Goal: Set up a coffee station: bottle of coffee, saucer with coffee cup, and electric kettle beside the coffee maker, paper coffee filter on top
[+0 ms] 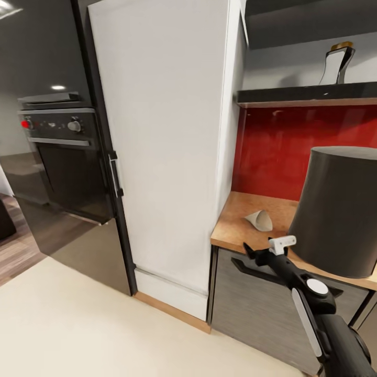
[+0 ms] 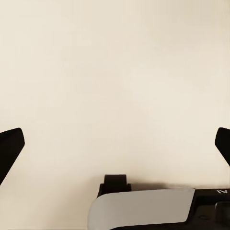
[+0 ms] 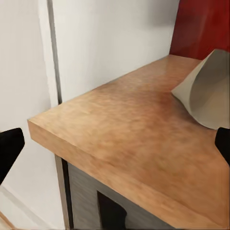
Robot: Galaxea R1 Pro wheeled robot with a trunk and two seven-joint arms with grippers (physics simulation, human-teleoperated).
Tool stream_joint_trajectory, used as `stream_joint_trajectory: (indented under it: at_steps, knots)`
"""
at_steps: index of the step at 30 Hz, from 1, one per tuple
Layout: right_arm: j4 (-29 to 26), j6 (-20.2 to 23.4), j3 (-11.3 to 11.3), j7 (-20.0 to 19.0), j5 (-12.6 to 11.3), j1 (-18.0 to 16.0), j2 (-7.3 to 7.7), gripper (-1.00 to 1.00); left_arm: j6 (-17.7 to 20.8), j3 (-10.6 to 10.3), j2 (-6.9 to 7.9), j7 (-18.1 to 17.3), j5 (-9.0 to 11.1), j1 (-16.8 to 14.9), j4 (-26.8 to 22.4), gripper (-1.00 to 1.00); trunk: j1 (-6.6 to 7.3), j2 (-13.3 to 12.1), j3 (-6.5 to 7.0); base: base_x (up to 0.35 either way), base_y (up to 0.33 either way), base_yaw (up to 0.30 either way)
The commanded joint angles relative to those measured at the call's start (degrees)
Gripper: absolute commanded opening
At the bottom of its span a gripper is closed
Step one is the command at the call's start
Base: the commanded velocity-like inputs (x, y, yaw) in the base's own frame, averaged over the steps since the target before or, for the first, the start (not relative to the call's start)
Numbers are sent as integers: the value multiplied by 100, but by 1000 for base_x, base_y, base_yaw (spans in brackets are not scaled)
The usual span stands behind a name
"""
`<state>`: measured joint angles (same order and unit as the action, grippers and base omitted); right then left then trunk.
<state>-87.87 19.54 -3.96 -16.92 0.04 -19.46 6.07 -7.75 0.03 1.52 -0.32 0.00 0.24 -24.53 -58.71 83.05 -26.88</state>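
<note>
Going for the paper filter next

My right tool point(image 1: 256, 252) is open at the table point(image 1: 235, 230) edge; the filter point(image 1: 260, 220) lies near the coffee maker point(image 1: 337, 209). Light, crushable paper, so I'd pinch its rim gently.

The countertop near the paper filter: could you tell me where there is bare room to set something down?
The kitchen countertop is bare at its corner beside the tall white cabinet and behind the paper coffee filter toward the red backsplash. The coffee maker crowds the other side.

Tall white fridge point(image 1: 167, 146) beside black oven point(image 1: 65, 152), red backsplash point(image 1: 283, 146), cream floor point(image 1: 78, 324).
</note>
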Motion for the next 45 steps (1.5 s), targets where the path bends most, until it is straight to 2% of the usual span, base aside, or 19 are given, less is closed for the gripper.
stream_joint_trajectory:
  at_steps: [1, 8, 16, 45]
  knots:
    - [10, 32, -6, 14, 1, -5, -2, 100, -7, 1, 0, -3, 0, 2, -8, 100, -1, 3, -5, 155, -88, 0]
    - [124, 32, 3, 196, 12, -18, -15, 100, -7, 25, -1, -3, 7, 2, -8, 100, -1, 3, -5, 68, -34, 0]
    - [303, 10, 16, 468, -4, -33, -109, 100, -7, 40, 6, -3, 8, 1, -8, 100, -1, 3, -5, 154, -3, 0]
    - [314, 14, 18, 487, -13, -49, -123, 100, -7, 68, 13, -3, 9, 0, -11, 100, -1, 3, -5, 79, -33, 0]
